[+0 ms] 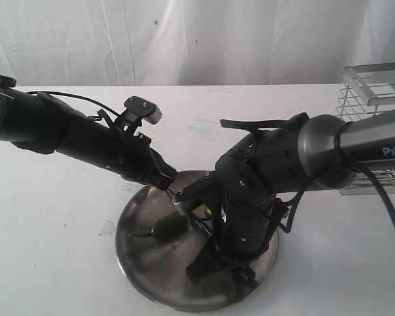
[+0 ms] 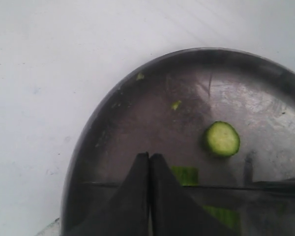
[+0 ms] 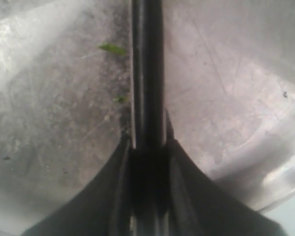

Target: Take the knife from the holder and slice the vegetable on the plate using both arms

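Observation:
The steel plate [image 1: 151,280] lies at the front centre, and the dark green pepper [image 1: 168,225] rests on it. My left gripper [image 1: 172,188] comes in from the left. It is shut, fingertips [image 2: 149,156] touching, low over the plate [image 2: 137,113], with nothing seen between them. A round cut slice [image 2: 221,139] and green pepper pieces [image 2: 185,175] lie just beyond the fingers. The thin black knife [image 2: 211,186] crosses between those pieces. My right gripper [image 1: 207,257] is shut on the knife [image 3: 147,73], whose blade [image 1: 196,226] meets the pepper's right end.
The wire holder [image 1: 375,92] stands at the back right, partly behind the right arm. Small green scraps [image 3: 113,48] dot the plate [image 3: 226,98]. White tabletop [image 1: 52,217] surrounds the plate, and a white curtain hangs behind.

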Available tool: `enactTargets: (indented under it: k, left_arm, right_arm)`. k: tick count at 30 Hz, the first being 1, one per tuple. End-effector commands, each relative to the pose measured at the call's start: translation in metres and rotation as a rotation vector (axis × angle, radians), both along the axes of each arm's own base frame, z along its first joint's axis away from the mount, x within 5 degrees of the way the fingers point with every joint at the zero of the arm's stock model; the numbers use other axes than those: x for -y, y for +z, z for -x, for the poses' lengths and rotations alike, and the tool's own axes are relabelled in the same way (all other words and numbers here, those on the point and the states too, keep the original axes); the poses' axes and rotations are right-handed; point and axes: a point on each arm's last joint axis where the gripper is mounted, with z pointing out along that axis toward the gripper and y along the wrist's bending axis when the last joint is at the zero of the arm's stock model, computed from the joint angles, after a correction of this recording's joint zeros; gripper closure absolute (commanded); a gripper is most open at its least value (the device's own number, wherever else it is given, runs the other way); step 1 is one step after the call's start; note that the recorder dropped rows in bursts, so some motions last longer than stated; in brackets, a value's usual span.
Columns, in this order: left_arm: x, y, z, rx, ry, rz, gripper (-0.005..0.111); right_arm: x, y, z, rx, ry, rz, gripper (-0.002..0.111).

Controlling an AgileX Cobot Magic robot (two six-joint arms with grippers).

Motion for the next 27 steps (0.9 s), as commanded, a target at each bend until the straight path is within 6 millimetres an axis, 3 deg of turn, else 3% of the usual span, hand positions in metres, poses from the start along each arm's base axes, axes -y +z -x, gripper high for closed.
enactTargets:
  k: [1,6,12,16,17,20,24,27]
  left_arm:
    - [-0.001,0.003,0.001,0.015,0.009,-0.012,0.107]
    - [-0.001,0.003,0.000,0.014,0.012,-0.009,0.107]
    - [0.000,0.011,0.003,-0.006,0.032,0.023,0.107]
    - [-0.001,0.044,0.011,0.058,0.007,0.048,0.107]
    - [-0.001,0.060,0.020,0.042,-0.016,0.073,0.107]
    - [-0.004,0.076,0.041,-0.021,-0.117,0.036,0.107]
    - [-0.034,0.057,0.060,-0.129,0.104,-0.199,0.107]
    - [-0.048,0.040,0.078,-0.101,0.198,-0.247,0.107]
  right_arm:
    - [0.001,0.015,-0.002,0.040,-0.010,-0.033,0.108]
    - [0.006,0.029,0.002,0.039,-0.013,-0.029,0.108]
    - [0.009,0.030,0.003,0.035,0.004,0.005,0.108]
    - [0.010,0.033,0.003,0.051,0.014,0.009,0.108]
    - [0.011,0.037,0.003,0.066,0.019,0.004,0.108]
    - [0.013,0.045,0.000,0.124,0.051,0.005,0.108]
    - [0.030,0.043,-0.009,0.115,-0.015,0.003,0.108]
    - [0.044,0.035,-0.010,0.089,-0.017,0.025,0.108]
